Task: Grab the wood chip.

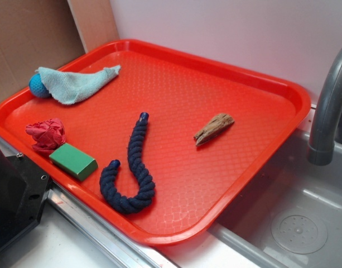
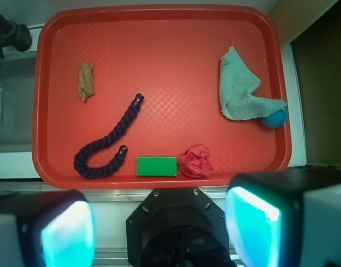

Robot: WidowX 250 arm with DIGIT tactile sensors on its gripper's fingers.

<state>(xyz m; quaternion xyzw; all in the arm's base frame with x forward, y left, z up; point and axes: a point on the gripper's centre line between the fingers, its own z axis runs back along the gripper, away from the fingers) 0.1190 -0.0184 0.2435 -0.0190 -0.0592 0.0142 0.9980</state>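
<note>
The wood chip (image 1: 213,128), a small tapered brown piece, lies flat on the red tray (image 1: 260,95) toward its right side. From the wrist it shows at the tray's upper left, wood chip (image 2: 85,81), on the red tray (image 2: 159,50). My gripper (image 2: 159,231) hangs high above the tray's near edge, far from the chip. Its two fingers (image 2: 67,233) stand wide apart with nothing between them. The gripper does not show in the exterior view.
On the tray lie a dark blue rope (image 1: 131,167), a green block (image 1: 73,161), a crumpled red cloth (image 1: 47,134), and a light blue cloth (image 1: 76,82) over a blue ball (image 1: 38,86). A grey faucet (image 1: 328,111) and sink (image 1: 293,218) stand right of the tray.
</note>
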